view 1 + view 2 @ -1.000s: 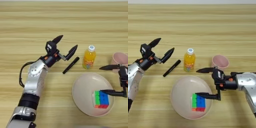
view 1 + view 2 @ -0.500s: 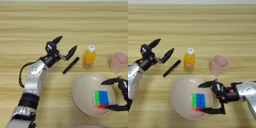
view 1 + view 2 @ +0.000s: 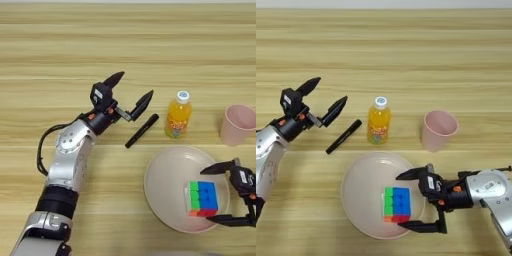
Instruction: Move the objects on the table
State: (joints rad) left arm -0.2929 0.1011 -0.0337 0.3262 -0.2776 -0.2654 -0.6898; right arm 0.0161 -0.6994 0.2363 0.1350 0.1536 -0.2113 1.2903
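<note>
Your right gripper (image 3: 417, 200), fingers spread, brackets the cube (image 3: 396, 204) on the plate (image 3: 361, 190); close off-centre and it skids. Left gripper (image 3: 131, 94) hangs released near the pen (image 3: 142, 130).

No readable text (the bottle (image 3: 379, 121) label is illegible).

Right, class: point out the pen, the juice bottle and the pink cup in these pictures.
pen (image 3: 343, 136), right eye view, middle of the black barrel.
juice bottle (image 3: 378, 125), right eye view, orange body below the white cap.
pink cup (image 3: 437, 134), right eye view, outer side wall under the rim.
</note>
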